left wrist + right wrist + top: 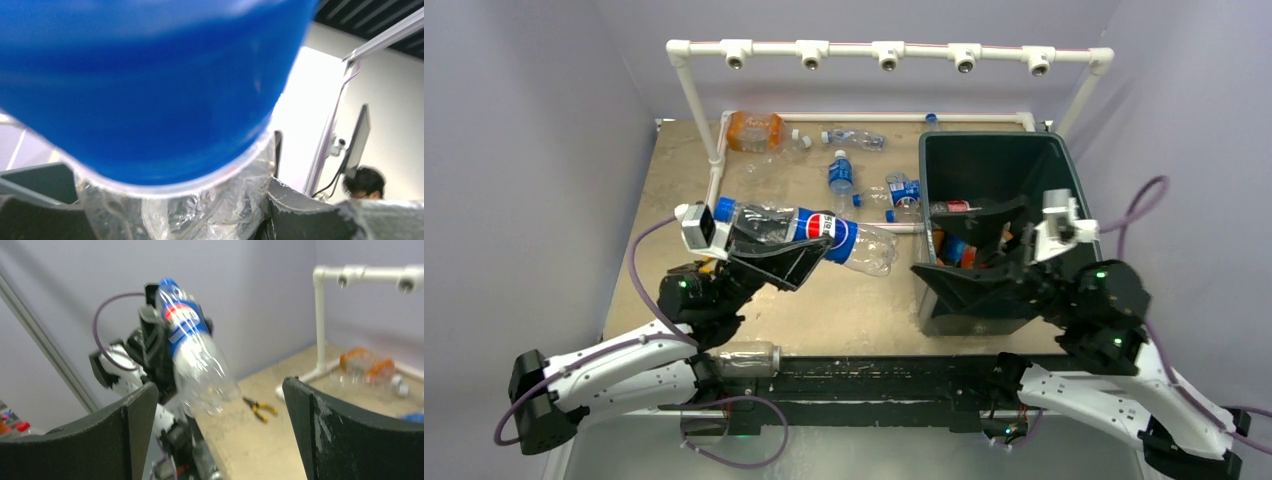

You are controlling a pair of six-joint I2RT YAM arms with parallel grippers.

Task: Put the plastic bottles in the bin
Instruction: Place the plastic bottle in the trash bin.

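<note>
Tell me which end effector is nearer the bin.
Right. The right end effector hangs open over the bin's near side; the left end effector, gripping a bottle, is off to the bin's left.

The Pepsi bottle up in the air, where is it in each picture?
Top external: left of centre, the Pepsi bottle lies sideways.
Left wrist: very close, its blue cap fills the top left.
Right wrist: upper left of centre, tilted.
Shared landmark: the white pipe frame, in top and right wrist views only.

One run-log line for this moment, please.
left claw: shut on Pepsi bottle, lifted | right claw: open, empty, at bin | loose bottles: far side of table
</note>
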